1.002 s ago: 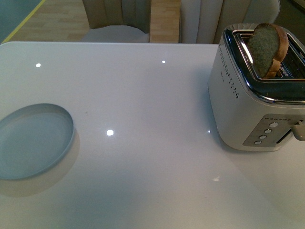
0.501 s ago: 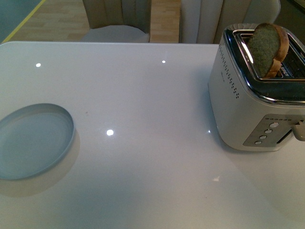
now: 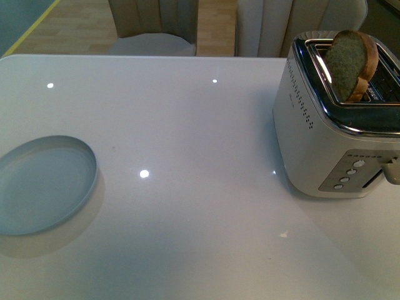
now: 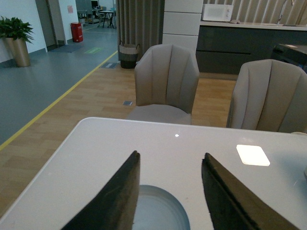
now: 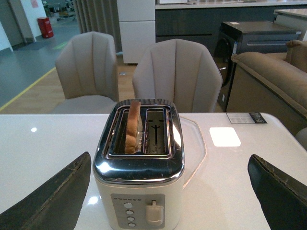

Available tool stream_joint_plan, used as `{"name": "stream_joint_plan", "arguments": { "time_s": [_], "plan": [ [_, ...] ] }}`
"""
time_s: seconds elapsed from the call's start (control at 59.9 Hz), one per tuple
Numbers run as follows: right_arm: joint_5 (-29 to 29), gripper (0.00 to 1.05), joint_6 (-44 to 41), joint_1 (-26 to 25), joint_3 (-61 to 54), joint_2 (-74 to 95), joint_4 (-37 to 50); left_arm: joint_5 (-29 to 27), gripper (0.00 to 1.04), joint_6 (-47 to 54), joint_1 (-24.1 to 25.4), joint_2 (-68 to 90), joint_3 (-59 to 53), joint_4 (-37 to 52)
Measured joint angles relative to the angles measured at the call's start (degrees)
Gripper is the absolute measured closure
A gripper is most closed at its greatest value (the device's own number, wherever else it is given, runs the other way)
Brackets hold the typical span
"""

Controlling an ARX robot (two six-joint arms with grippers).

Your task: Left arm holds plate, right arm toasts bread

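bread (image 3: 351, 62) upright in toaster (image 3: 325, 144), plate (image 3: 44, 184) apart

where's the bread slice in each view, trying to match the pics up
Front view: the bread stands upright in a slot of the toaster, upper right of the picture.
Left wrist view: not in it; only the plate shows between the open left gripper jaws.
Right wrist view: the bread stands edge-on in one of the two slots of the toaster, centre of the picture.
Shared landmark: the white table, seen in all three views.

Bread's (image 3: 352, 65) lower half hidden inside toaster (image 3: 319, 144)
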Motion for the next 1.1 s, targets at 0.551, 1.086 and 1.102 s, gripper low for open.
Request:
{"name": "stream_joint_plan", "arguments": {
  "time_s": [0.551, 1.086, 1.102],
  "plan": [
    [0.0, 0.09, 0.0, 0.0, 0.0, 0.0, 0.0, 0.0, 0.07, 0.1, 0.0, 0.0, 0.0, 0.0],
    [0.0, 0.09, 0.0, 0.0, 0.0, 0.0, 0.0, 0.0, 0.07, 0.1, 0.0, 0.0, 0.0, 0.0],
    [0.0, 0.09, 0.0, 0.0, 0.0, 0.0, 0.0, 0.0, 0.07, 0.1, 0.0, 0.0, 0.0, 0.0]
  ]
}}
